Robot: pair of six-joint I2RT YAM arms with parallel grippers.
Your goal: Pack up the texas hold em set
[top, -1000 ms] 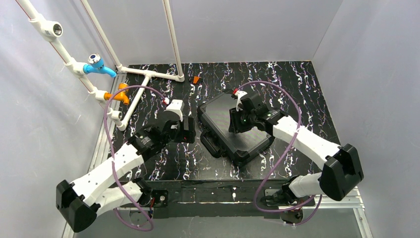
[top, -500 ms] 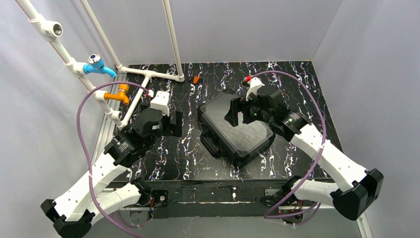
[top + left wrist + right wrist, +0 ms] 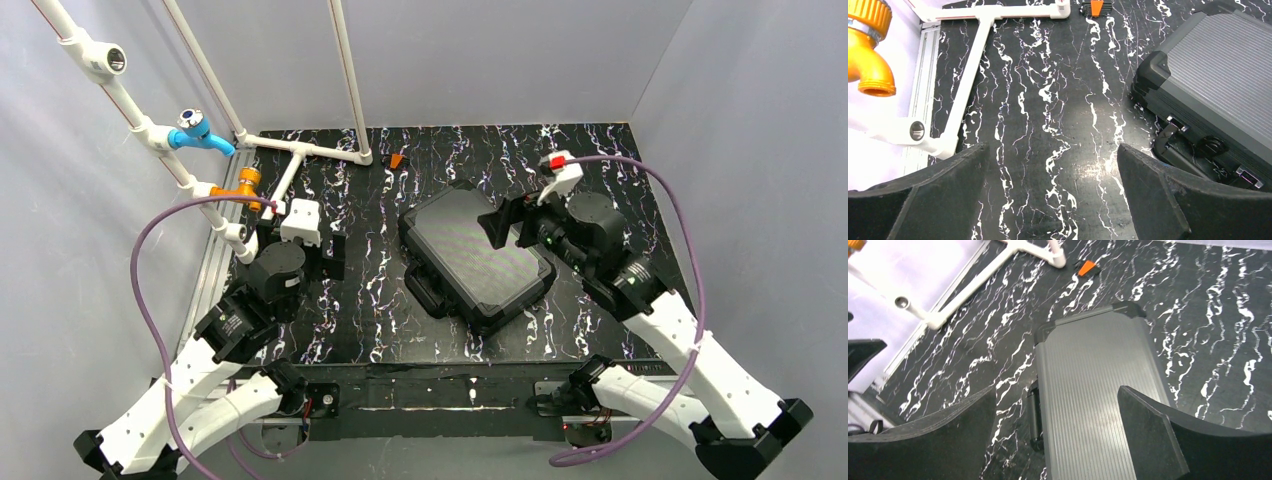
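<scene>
The left arm (image 3: pixel 195 365) and right arm (image 3: pixel 700 345) were each folded at the elbow, with the forearms reaching forward. The left gripper (image 3: pixel 1052 152) and right gripper (image 3: pixel 1056 390) both had their 2 jaws spread wide, empty, and apparently pitched downward.

Grey walls (image 3: pixel 500 60), black marbled tabletop (image 3: pixel 380 290)

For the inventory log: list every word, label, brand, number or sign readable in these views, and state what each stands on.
No text can be read in any view.
The closed black briefcase shows only a plain ribbed lid, with no brand or label.
The orange tap, blue valve and white pipes bear no visible marking.
The small orange and black piece is too small to tell.
</scene>
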